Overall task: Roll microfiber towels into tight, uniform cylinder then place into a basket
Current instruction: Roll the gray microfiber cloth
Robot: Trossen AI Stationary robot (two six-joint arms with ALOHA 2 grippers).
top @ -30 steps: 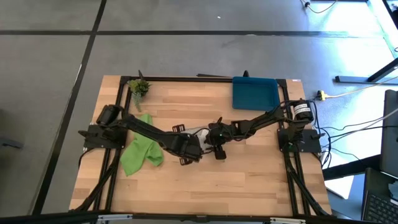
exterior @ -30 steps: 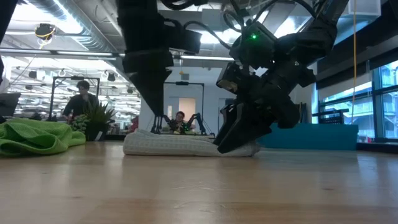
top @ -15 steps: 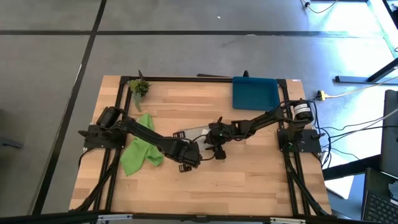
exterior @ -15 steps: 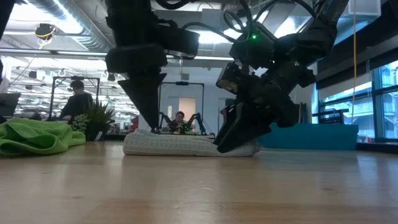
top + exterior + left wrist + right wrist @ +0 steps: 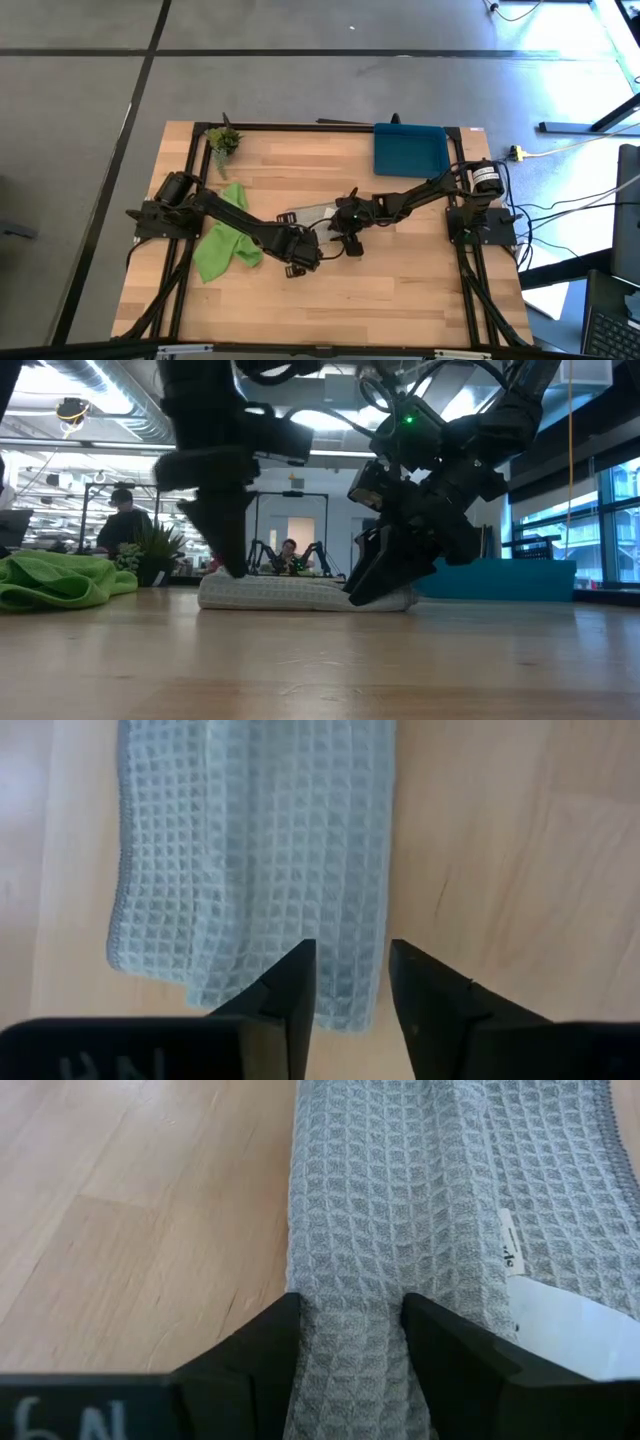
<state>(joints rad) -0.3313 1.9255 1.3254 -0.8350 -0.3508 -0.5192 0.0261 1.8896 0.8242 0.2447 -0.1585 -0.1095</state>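
Grey towel (image 5: 312,213) mid-table; green towel (image 5: 225,240) to its left; basket (image 5: 409,148) at table's far right corner.

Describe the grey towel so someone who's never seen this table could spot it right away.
Start from the wooden table and look to its middle, where the two dark arms meet. The grey towel lies there as a low, partly rolled strip, the right gripper resting part-open at its fold. Unlike the crumpled lime green towel nearer the left arm, it is pale waffle-weave with a small white tag.

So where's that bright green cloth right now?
From above, the green cloth lies crumpled on the table's left side, beside the left arm, below the small potted plant and apart from the grey towel.
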